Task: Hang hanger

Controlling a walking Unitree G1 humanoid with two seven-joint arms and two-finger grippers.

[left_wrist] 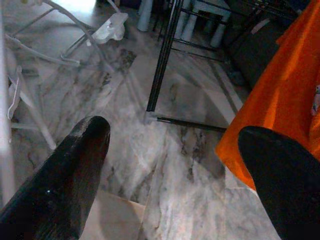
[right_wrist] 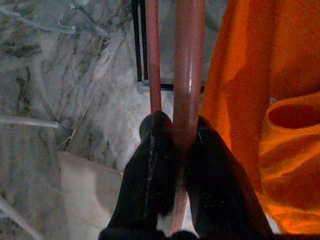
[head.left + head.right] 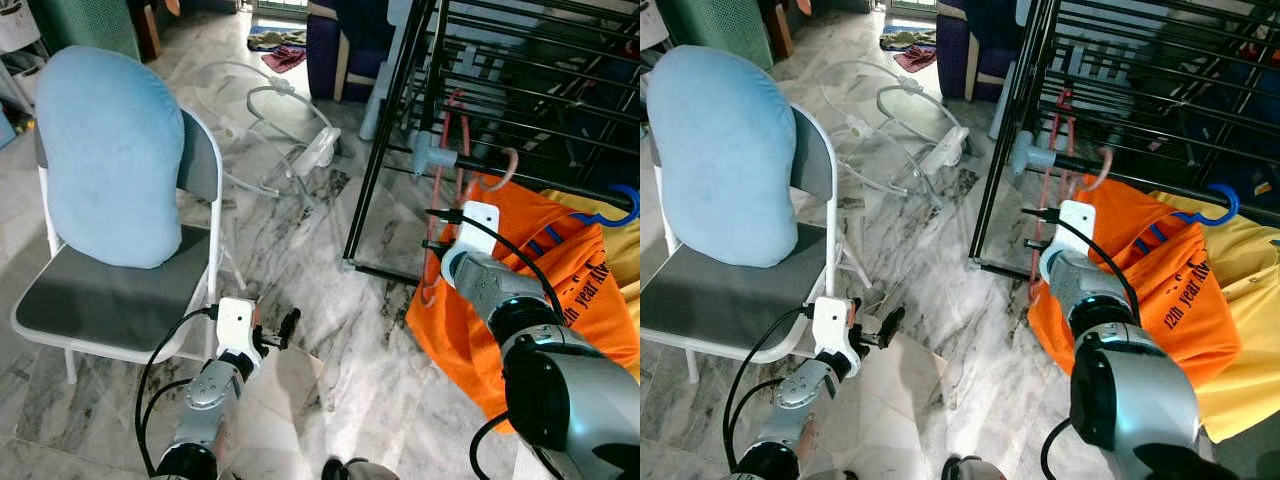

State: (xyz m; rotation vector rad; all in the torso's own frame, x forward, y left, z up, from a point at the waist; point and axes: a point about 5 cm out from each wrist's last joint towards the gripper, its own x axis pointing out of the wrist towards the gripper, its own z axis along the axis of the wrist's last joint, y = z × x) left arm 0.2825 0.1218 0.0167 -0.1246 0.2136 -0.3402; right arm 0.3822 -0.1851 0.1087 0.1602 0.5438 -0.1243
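While the right gripper [image 2: 175, 145] is clenched on the lower bar of the pink hanger [image 3: 438, 215], the hanger itself stands nearly upright against the front of the black drying rack [image 3: 520, 90], with its curved hook [image 3: 505, 165] up at the rail along the near edge of the rack's top, just beside the orange shirt [image 3: 540, 270] draped there. Whether the hook is already over that rail or only touching it cannot be told from these views, so the step in hand looks like seating it. To do that well, the gripper would best keep its firm pinch until the hook's open side clearly faces the rail, then let the hanger settle down onto the rail and not push it sideways, since a thin plastic hanger held from below will twist easily. The orange shirt lies very close to the hook and could get caught under it, so the hook wants bare rail. A blue hanger [image 3: 620, 212] sits further along toward the rack's right end, well apart. Only when the hook bears the weight should the fingers let go. The left gripper [image 3: 275, 332] hangs low over the marble floor [image 3: 300, 260] with its 2 fingers spread and holding nothing, near the grey folding chair [image 3: 100, 300] with the blue cushion [image 3: 110, 160].
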